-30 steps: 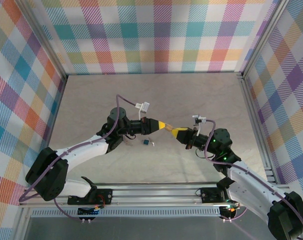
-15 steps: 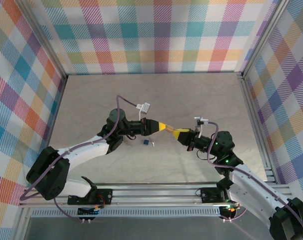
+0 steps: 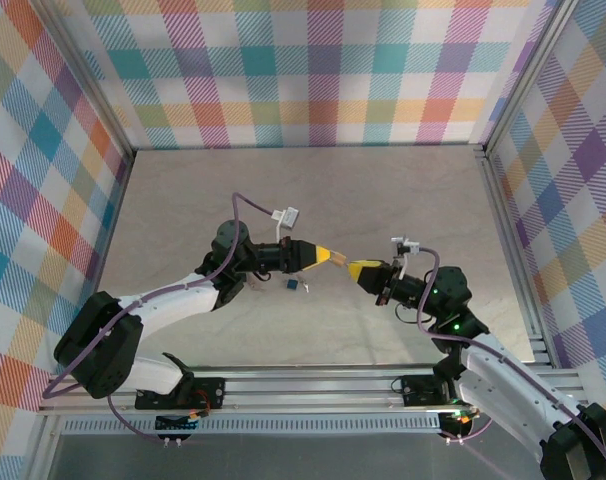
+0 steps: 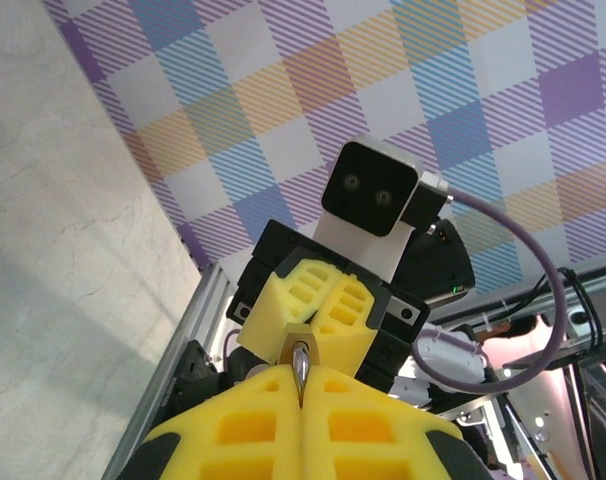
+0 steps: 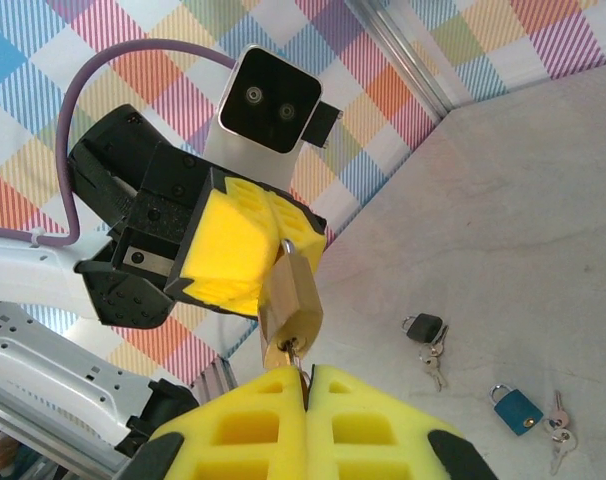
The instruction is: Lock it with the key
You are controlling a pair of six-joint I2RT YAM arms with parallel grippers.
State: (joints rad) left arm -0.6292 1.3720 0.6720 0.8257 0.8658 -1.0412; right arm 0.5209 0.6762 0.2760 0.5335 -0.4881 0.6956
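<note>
**Two pincers meeting above the counter (image 3: 183, 220), a pale slab with a stone-like mottle.**

- **Hidden parts.**
  - We see little of the small brass-coloured key (image 5: 281, 352). Its blade is out of sight at the underside of the brass padlock (image 5: 291, 295), and its rounded head is half buried between yellow foam pads (image 5: 243, 420).
  - From overhead, the brass padlock is a tan speck between two yellow tips, too small for us to read.
  - In the left wrist view we make out just the top end of its body, behind a rounded silver end of the shackle (image 4: 301, 362).
- **Materials and shapes.**
  - The brass padlock is a flat, smooth rectangular block with a thin silver shackle.
  - Both pincers carry ribbed yellow foam pads in black housings.
- **Grip.**
  - The left pincer (image 3: 330, 256) is clamped on the shackle, at the top of the brass padlock.
  - The right pincer (image 5: 305, 378) is clamped on the key, at the bottom of the brass padlock.
  - The lock hangs tilted in the air between the two.
- **Other items.** In the right wrist view, a small black padlock (image 5: 423, 326) and a blue padlock (image 5: 513, 408) lie on the counter, lower right of the brass padlock. They are apart from each other, and each has loose silver keys beside it.
</note>
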